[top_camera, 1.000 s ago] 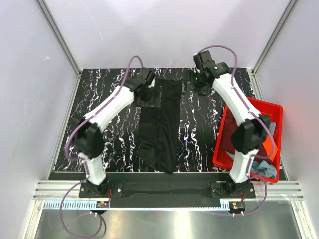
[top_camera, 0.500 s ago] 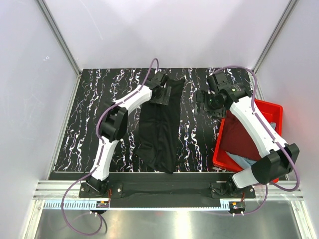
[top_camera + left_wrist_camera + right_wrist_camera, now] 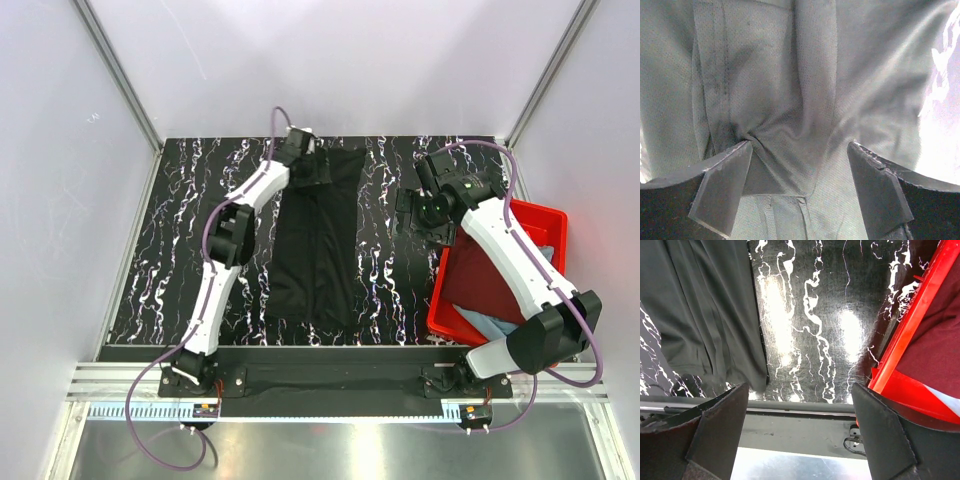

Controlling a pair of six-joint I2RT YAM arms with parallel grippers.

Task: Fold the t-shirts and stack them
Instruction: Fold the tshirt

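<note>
A plain black t-shirt lies on the dark marbled table as a long strip folded lengthwise, running from the far edge toward me. My left gripper is at its far end, open, jaws set down on the cloth with a small pucker beside the left finger. My right gripper is open and empty, above bare table between the shirt and the bin. The right wrist view shows the shirt's edge at left. A maroon t-shirt and a grey-blue one lie in the bin. No orange shirt shows.
A red plastic bin stands at the table's right side; its wall shows in the right wrist view with maroon cloth inside. White enclosure walls and metal posts surround the table. The table's near rail lies below the right gripper.
The shirt's near end went from a skewed point to a squared, straight hem. My left gripper shifted along the far end. My right arm pulled back from the far edge toward the bin.
</note>
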